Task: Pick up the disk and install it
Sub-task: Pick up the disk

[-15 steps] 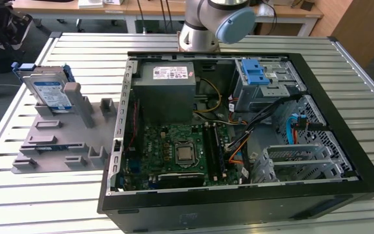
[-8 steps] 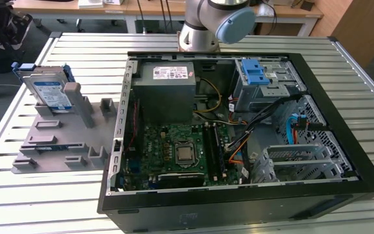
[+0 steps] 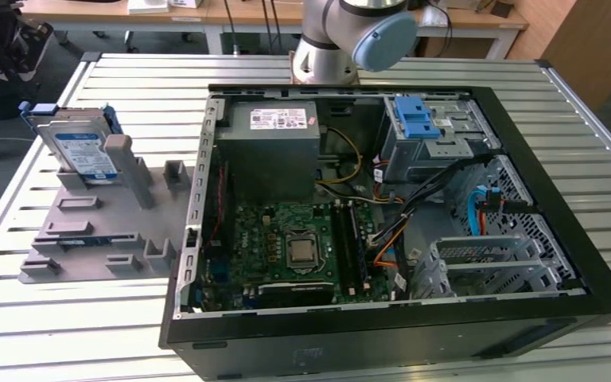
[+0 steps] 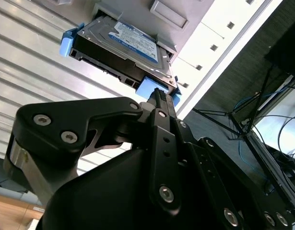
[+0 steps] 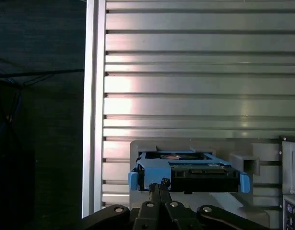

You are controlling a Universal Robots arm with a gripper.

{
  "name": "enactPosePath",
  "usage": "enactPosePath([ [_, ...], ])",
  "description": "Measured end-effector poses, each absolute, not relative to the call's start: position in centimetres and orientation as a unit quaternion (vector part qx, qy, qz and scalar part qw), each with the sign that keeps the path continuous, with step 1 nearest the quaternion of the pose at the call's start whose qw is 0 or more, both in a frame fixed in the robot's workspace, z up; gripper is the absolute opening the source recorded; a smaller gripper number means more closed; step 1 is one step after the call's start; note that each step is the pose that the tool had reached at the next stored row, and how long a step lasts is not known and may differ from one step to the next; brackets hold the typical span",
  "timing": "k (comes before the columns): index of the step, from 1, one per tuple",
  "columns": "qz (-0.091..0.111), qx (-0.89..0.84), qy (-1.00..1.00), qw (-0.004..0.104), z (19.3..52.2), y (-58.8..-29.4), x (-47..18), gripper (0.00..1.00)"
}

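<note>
The disk (image 3: 80, 147), a silver drive with a blue-and-white label and a blue plastic bracket round its edges, stood on edge in a grey slotted holder (image 3: 93, 231) on the counter (image 3: 29, 318), at the exterior view's left.

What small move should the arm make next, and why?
Probably open the gripper. In both wrist views its jaws look shut with nothing between them, pointing at the disk, which stands on edge in the grey holder, not yet grasped.
</note>
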State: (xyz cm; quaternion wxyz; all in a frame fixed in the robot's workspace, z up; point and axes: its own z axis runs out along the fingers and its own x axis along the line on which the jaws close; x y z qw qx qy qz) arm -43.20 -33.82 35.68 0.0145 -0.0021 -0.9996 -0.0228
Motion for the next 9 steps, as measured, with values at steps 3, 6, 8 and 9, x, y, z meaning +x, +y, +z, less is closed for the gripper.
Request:
enactPosePath([
  [3, -0.023, 0.002, -1.000, 0.015, 35.68, -33.82, -43.20, 0.11],
  [6, -0.023, 0.006, -1.000, 0.015, 35.68, -33.82, -43.20, 0.11],
  [8, -0.023, 0.009, -1.000, 0.015, 35.68, -33.82, -43.20, 0.11],
  [9, -0.023, 0.010, -1.000, 0.015, 35.68, -33.82, -43.20, 0.11],
])
